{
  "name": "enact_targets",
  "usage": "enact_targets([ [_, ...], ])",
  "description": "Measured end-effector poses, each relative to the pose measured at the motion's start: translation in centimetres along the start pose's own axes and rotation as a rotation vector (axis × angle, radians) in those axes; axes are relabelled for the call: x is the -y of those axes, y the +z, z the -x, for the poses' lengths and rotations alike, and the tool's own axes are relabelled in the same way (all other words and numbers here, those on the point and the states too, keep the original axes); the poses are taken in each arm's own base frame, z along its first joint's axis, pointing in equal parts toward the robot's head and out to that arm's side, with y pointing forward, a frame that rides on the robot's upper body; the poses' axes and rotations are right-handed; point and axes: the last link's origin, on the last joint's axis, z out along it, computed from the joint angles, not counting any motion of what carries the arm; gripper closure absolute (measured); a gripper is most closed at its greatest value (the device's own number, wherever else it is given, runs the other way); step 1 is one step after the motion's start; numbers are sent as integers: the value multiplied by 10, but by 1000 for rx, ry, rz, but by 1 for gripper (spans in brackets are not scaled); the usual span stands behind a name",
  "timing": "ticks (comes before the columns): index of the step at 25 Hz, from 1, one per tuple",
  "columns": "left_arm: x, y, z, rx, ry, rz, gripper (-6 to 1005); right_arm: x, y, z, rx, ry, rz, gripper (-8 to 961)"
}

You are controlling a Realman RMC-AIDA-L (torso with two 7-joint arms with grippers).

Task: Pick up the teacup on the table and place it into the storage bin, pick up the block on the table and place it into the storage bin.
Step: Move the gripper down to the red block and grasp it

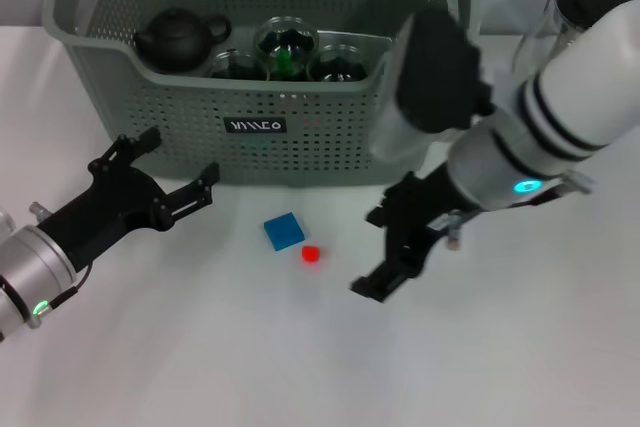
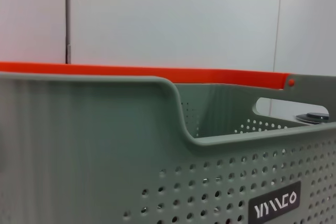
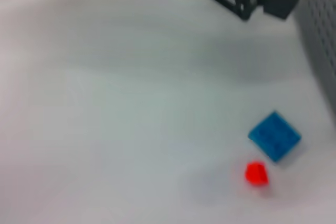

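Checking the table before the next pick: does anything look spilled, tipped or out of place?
Nothing stands out. The blue block and small red block lie loose on the table in front of the storage bin, which stands upright. The teapot and glass cups inside look upright; no spill shows.

Storage bin (image 1: 300,137), blue block (image 1: 285,231), red block (image 1: 311,254), open grippers either side

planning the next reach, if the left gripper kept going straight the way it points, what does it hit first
Likely the storage bin: the open left gripper points at its perforated front wall, which fills about the lower half of the left wrist view. Depth is unclear.
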Motion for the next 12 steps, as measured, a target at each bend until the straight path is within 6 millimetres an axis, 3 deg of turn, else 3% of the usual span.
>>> enact_targets([
  [12,-5,2,2,0,3,8,60,14,39,22,42,180,-33,45],
])
